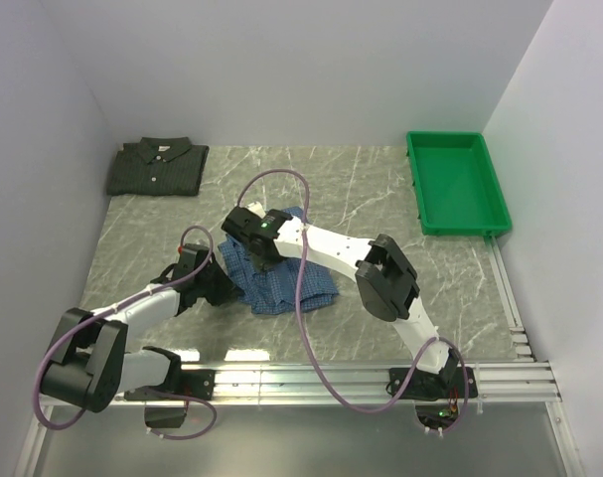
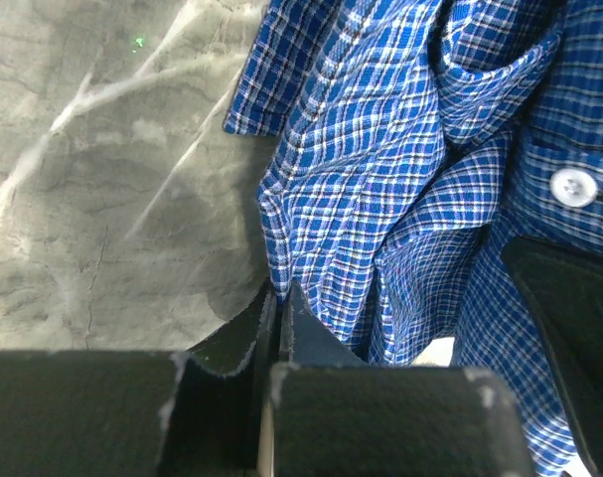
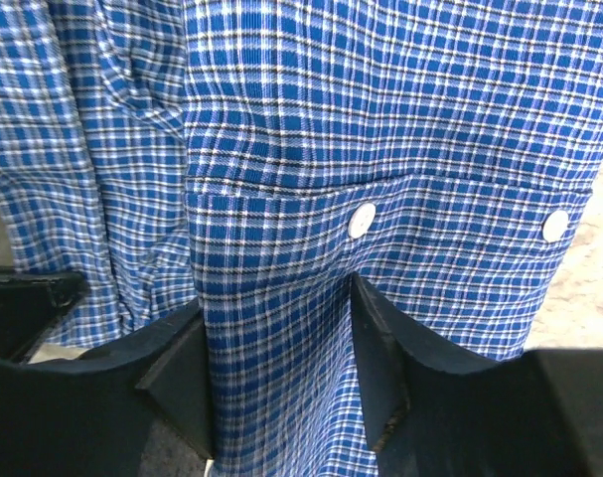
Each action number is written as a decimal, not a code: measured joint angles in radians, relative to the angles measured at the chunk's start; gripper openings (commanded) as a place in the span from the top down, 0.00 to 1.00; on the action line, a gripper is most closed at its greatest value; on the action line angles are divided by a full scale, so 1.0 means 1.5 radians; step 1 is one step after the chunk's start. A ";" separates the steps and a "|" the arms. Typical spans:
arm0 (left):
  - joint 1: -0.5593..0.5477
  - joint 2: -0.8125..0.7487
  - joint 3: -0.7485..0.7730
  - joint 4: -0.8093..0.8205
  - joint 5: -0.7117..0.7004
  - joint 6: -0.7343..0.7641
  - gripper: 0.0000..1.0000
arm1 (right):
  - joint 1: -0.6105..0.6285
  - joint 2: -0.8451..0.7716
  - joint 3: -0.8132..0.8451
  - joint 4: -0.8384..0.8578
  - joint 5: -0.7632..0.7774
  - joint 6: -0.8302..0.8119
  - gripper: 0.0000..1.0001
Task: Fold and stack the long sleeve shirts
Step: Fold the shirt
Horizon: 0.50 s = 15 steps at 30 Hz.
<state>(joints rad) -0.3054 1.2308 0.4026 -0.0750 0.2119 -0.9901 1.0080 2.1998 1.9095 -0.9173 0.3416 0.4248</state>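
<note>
Straddles the blue shirt [image 3: 380, 119] with the right gripper [image 3: 276, 298], fingers spread; touches its edge with the left gripper [image 2: 278, 298], fingers pressed together.

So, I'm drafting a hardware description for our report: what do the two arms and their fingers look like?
The left arm and right arm match: smooth white link shells between bulky black joint housings. A thin purple-grey cable loops loosely along each. The fingers are matte black wedges tapering to blunt tips; the left pair shows pale scuffs along its edges.
</note>
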 measured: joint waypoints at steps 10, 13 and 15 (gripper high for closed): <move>0.000 -0.010 -0.004 -0.008 0.000 0.000 0.99 | 0.000 -0.037 -0.025 0.059 -0.055 0.030 0.49; 0.000 -0.011 -0.004 -0.009 0.000 0.000 0.99 | 0.000 -0.043 -0.027 0.083 -0.068 0.039 0.67; 0.000 -0.011 -0.004 -0.010 0.000 0.000 0.99 | 0.000 -0.043 -0.031 0.096 -0.069 0.045 0.67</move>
<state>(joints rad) -0.3054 1.2140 0.3965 -0.0895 0.2119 -0.9901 1.0080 2.1349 1.8637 -0.7731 0.2375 0.4915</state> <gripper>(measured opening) 0.041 0.338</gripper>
